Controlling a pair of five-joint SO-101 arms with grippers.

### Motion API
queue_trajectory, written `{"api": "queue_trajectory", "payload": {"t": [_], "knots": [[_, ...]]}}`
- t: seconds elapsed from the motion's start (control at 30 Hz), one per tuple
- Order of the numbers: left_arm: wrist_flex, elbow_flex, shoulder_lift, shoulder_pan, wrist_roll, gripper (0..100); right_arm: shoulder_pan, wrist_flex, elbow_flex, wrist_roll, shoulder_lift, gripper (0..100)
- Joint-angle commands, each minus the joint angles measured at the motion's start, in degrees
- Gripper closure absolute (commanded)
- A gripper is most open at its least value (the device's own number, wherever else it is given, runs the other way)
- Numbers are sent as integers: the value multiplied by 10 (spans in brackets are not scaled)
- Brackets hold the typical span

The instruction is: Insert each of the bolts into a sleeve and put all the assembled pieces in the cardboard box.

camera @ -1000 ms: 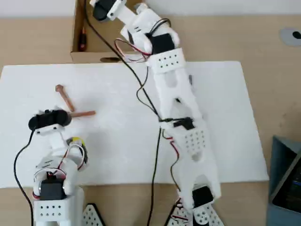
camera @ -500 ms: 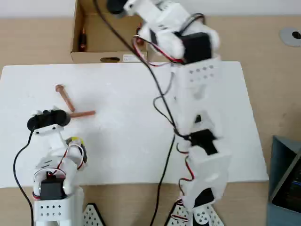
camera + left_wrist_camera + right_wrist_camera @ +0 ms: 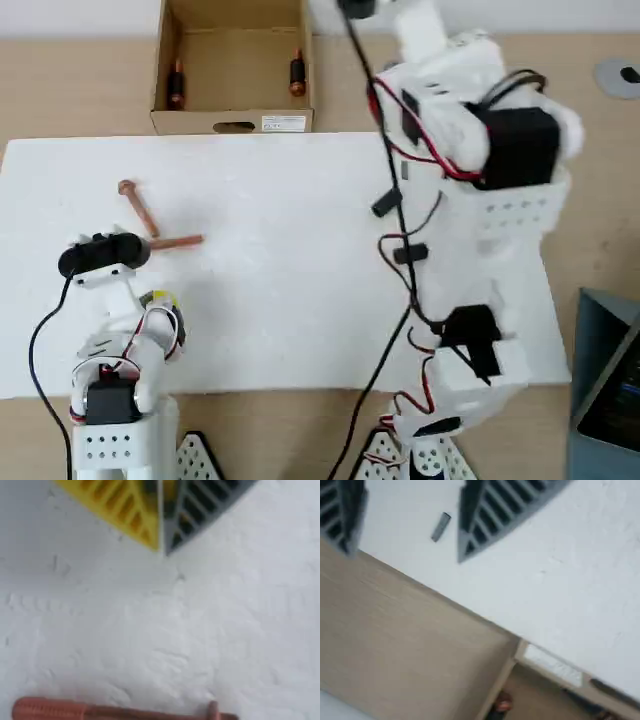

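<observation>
Two copper bolts lie on the white mat: one slanted, the other lying across just below it. My left gripper hovers beside them, its yellow and grey tips shut on nothing, with a bolt on the mat just ahead. The cardboard box holds two assembled pieces, one by its left wall and one by its right wall. My right gripper hangs open and empty above the mat near the box corner. A small grey sleeve lies on the mat below it.
The raised right arm covers the right part of the mat, and its cables trail across it. A dark grey bin stands off the mat at the right. Bare wooden table surrounds the mat.
The right arm has pulled back out of the box, swinging right and upward. An assembled piece now lies uncovered by the box's right wall. The left arm has not moved.
</observation>
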Motion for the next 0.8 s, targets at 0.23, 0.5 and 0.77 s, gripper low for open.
{"api": "queue_trajectory", "payload": {"t": [0.23, 0.5, 0.77], "knots": [[-3, -2, -3, -5, 1, 996, 37, 11, 305, -90, -204, 842], [-3, -2, -3, -5, 1, 996, 40, 9, 585, -117, -331, 842], [-3, -2, -3, -5, 1, 996, 33, -89, 778, -211, -349, 842]]}}
